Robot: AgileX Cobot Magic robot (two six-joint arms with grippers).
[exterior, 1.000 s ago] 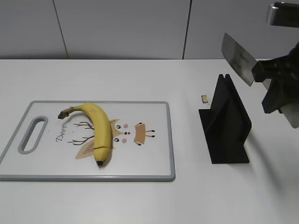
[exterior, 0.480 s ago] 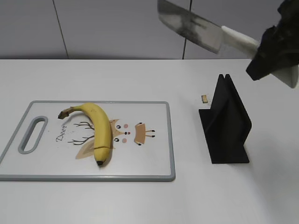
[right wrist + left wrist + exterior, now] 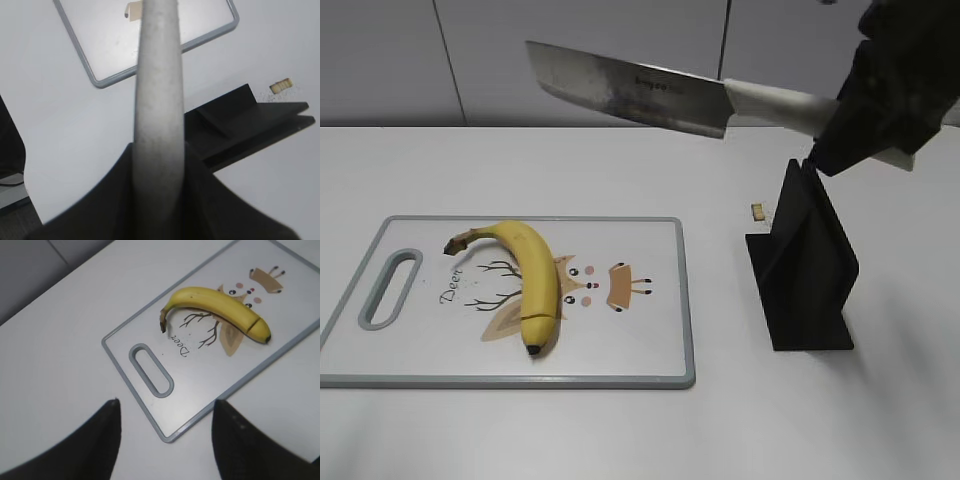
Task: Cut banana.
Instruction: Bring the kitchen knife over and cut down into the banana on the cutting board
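Over the last second the right gripper [image 3: 835, 118], clamped on the white handle of the cleaver [image 3: 630, 88], has risen from low at the right edge of the exterior view to the upper right corner, above the black knife stand [image 3: 803, 262]. The cleaver has swung with it: its blade, which first pointed up beside the stand and then hung tilted near the top of the frame, now lies close to level, broadside to the camera, and reaches further left over the white table [image 3: 620, 160].
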